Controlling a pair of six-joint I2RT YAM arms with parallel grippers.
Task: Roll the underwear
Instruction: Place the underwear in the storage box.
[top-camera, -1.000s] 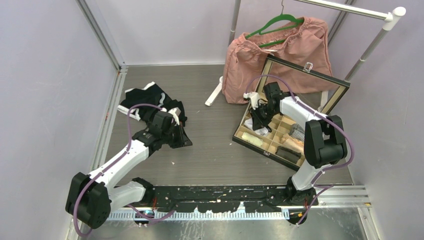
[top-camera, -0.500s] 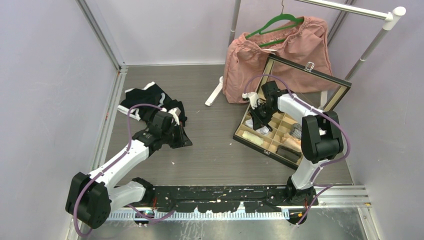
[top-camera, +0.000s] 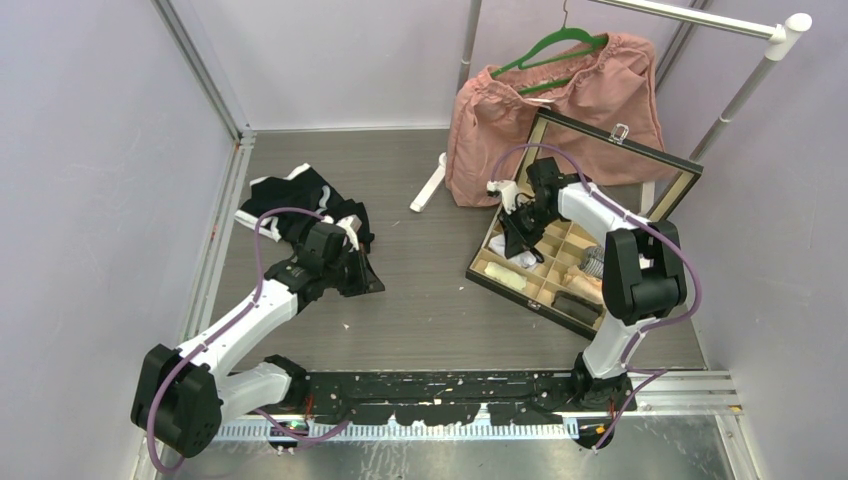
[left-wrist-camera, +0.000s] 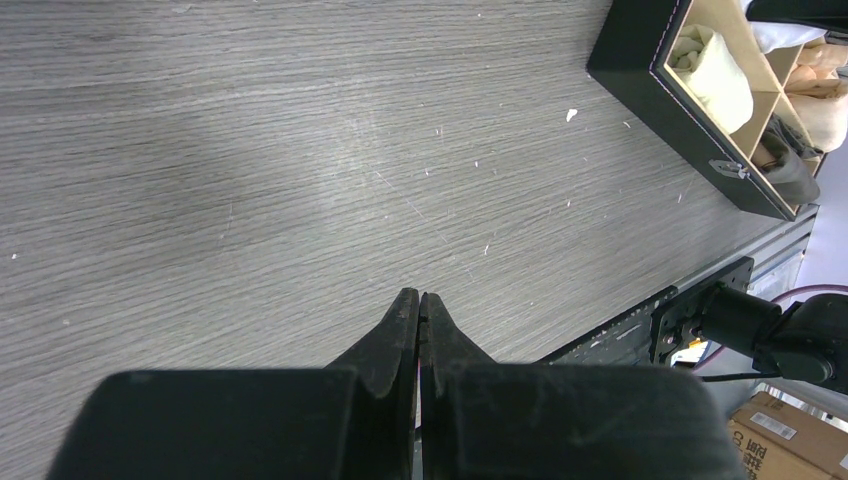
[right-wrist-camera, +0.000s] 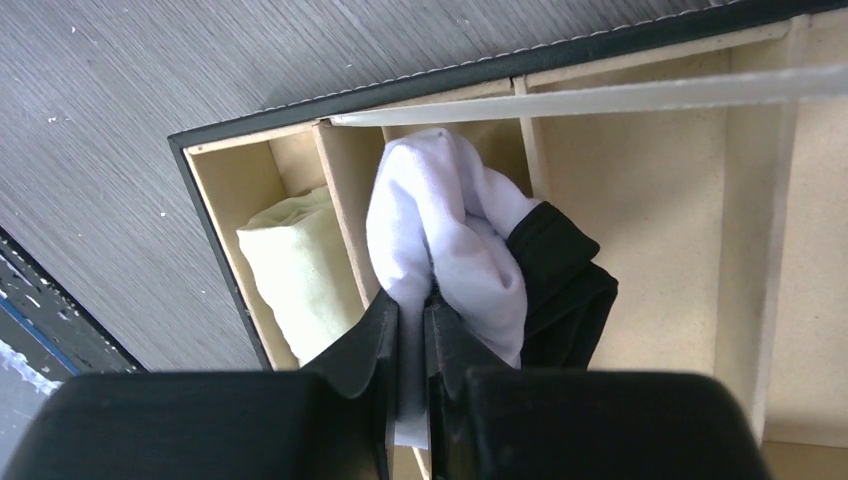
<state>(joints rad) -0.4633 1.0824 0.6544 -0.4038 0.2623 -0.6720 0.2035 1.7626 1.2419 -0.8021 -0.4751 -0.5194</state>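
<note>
The right gripper (right-wrist-camera: 410, 310) pinches one rolled white-and-black underwear (right-wrist-camera: 440, 220) at a compartment of the one black divider box (left-wrist-camera: 630, 60), next to one pale yellow roll (right-wrist-camera: 290, 270). The left gripper (left-wrist-camera: 419, 305) is closed and empty over the table (left-wrist-camera: 250, 150), near a heap of black-and-white briefs (top-camera: 300, 200), count unclear.

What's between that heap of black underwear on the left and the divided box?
Grey tabletop with a few white specks, a white rack foot and my left gripper separate the underwear heap from the box; the top view shows it.
</note>
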